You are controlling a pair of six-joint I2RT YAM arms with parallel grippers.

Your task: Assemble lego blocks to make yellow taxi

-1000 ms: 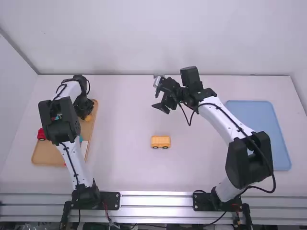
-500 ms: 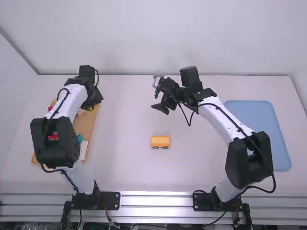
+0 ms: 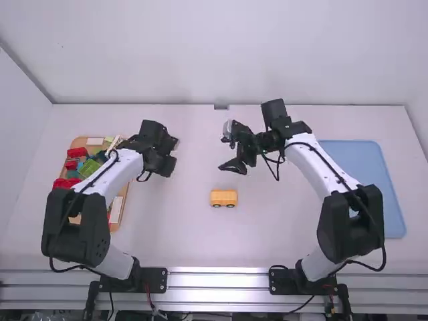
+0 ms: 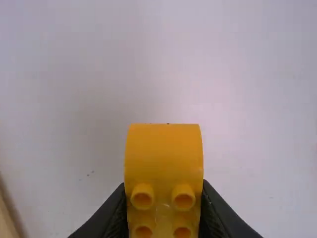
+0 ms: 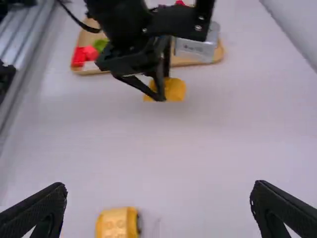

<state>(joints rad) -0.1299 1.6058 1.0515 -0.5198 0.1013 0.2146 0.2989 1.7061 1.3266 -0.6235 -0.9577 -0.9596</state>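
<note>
Left pincer (image 4: 163,198) was clamped on curved yellow block (image 4: 163,156) | right pincer (image 5: 158,191) stood wide apart | wheeled yellow base (image 3: 223,196) sat unheld on central counter (image 3: 174,231) | risk: skewed pressing could have rolled it, causing misalignment

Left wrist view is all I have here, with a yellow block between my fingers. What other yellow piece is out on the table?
Observer: A wheeled yellow block, nearer the arms' bases than either gripper.

Operator: I have the studded yellow block. Is the other gripper holding anything?

Observer: No, the right gripper is open, with nothing between its fingers.

Operator: And what lies on that arm's outer side?

Observer: A blue tray, partly hidden behind the right arm in the high view.
</note>
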